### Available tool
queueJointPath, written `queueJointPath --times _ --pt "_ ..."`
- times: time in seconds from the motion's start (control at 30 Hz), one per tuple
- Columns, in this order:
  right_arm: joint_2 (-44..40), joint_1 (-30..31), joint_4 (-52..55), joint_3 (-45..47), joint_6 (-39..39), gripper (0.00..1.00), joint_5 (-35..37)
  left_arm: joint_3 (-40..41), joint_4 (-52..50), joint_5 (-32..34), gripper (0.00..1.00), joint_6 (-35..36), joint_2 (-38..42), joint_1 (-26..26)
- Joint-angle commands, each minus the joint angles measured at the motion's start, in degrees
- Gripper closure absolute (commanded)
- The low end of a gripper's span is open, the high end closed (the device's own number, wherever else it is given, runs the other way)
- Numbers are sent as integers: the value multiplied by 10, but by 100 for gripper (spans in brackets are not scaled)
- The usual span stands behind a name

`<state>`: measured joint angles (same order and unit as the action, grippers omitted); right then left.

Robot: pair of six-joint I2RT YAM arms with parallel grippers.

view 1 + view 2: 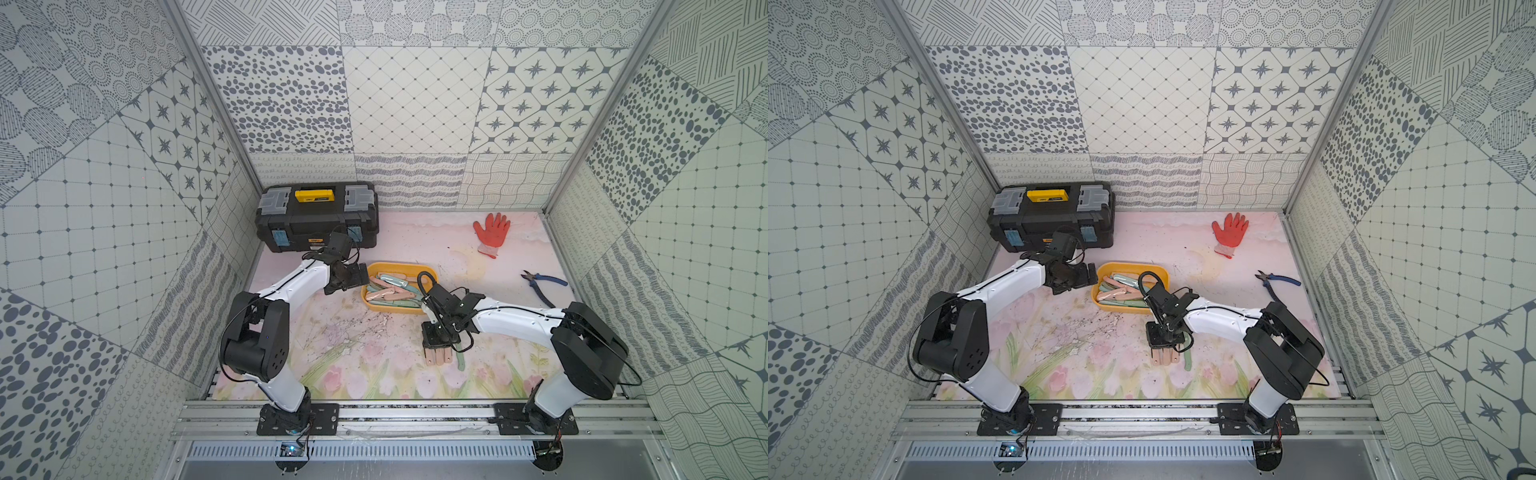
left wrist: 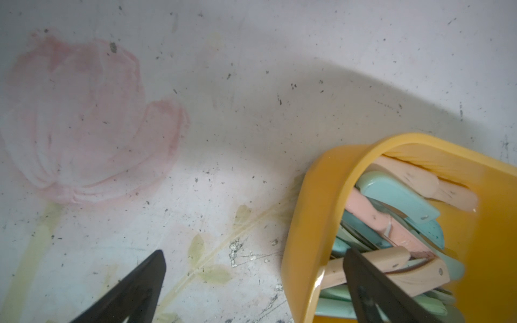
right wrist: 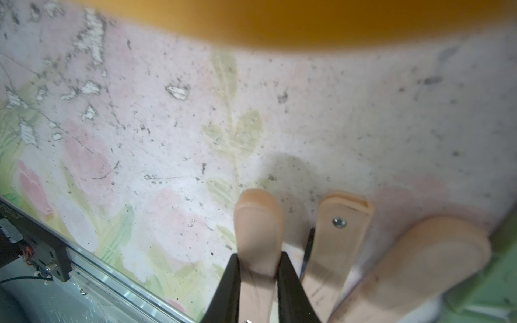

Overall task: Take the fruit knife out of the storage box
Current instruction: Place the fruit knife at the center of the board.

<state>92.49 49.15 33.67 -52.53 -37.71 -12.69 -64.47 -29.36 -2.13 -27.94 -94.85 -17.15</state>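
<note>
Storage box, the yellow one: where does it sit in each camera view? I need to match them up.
Top view: storage box mid-table, nearer than the black toolbox.
Top view: same spot.
Left wrist: fills the picture's lower right.
Right wrist: blurred yellow band along the picture's top edge.
Shared landmark: the tulip-print mat under it.

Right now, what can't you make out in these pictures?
- Box: right wrist view, blurred, cut by top edge.
- Held knife: right wrist view, rest hidden by right pincer and bottom edge.
- Knives outside box: both top views, mostly under right pincer; count unclear.
</note>
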Motion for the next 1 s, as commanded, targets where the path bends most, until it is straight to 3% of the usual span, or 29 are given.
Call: queueJointPath --times 0.0,0.57,0.63,0.8,0.97 --pt "-7 8 25 15 -26 80 6 -3 -3 9 1 -4 4 -1" --pt "13 15 30 12 -34 72 19 -2 -4 12 1 -3 6 -1" --pt "10 14 31 11 -35 64 22 -2 -4 12 1 -3 6 -1" --pt "-10 17 66 -11 -28 33 40 -2 -4 14 1 -2 6 -1" --pt "-47 17 98 -38 -10 32 50 -2 -3 13 1 -2 5 -2"
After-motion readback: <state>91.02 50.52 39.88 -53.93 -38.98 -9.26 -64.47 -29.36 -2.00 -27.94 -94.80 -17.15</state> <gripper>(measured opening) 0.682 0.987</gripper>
